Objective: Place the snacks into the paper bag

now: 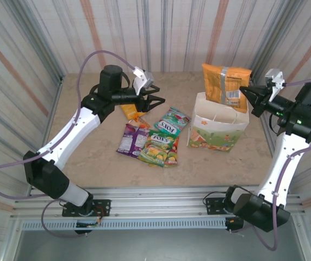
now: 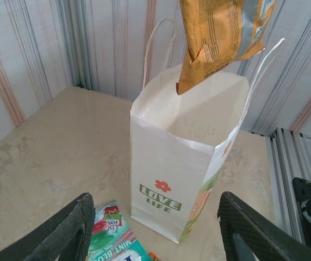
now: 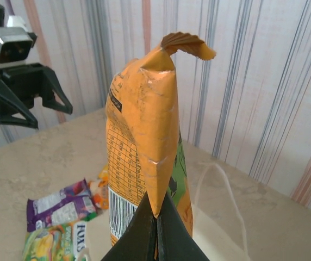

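We're seeing the right gripper (image 1: 249, 93) clamping the edge of the gold-orange twin pack (image 1: 226, 81), dangling it right above the open white paper bag (image 1: 218, 133). The left gripper (image 1: 159, 93) is hanging partly open over the FOX'S packets (image 1: 161, 142) lying on the table (image 1: 226, 169).

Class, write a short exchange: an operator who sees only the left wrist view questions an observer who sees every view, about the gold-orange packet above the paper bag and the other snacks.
Operator: What holds the gold-orange packet over the paper bag?
Observer: The right gripper, shut on the packet's edge.
Operator: Which snacks wait on the table?
Observer: A purple packet, green packet, teal packet and orange packet lie beside the bag.
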`<state>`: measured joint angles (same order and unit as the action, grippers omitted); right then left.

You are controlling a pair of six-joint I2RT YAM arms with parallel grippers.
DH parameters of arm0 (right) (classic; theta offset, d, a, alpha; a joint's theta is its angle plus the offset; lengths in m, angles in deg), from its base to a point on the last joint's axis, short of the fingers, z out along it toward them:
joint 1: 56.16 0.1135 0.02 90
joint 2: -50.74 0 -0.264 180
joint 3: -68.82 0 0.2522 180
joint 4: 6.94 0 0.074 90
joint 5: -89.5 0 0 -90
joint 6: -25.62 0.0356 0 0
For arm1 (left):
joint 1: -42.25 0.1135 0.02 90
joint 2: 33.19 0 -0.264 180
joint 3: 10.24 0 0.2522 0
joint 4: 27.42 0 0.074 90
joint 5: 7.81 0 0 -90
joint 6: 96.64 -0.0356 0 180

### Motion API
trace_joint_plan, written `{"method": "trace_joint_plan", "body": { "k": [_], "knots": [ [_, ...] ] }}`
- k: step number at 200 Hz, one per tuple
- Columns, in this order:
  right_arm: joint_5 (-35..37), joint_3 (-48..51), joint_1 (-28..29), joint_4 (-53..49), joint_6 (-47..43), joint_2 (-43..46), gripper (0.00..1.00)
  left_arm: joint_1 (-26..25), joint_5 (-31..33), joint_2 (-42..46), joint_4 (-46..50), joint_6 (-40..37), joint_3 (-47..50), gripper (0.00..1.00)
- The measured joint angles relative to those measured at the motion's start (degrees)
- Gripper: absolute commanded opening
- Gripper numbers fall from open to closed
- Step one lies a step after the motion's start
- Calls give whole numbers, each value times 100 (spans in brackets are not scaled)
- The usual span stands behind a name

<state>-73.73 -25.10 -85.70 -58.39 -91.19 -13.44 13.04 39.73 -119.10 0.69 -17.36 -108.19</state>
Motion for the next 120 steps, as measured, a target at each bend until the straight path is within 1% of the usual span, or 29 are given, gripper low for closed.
{"method": "trace_joint_plan", "body": {
  "k": [42,71,104,110,120],
  "knots": [
    [557,15,339,-807,-822,-326,0,0,20,2,46,2,256,62],
    [977,20,588,-1108,-1130,-507,0,0,22,2,39,50,302,60],
    [1305,20,699,-1283,-1309,-588,0,0,20,2,17,205,343,59],
    [1342,22,704,-1311,-1327,-595,3,0,24,2,15,245,348,59],
    [1375,28,704,-1355,-1355,-603,14,0,42,2,13,302,365,59]
  ]
}}
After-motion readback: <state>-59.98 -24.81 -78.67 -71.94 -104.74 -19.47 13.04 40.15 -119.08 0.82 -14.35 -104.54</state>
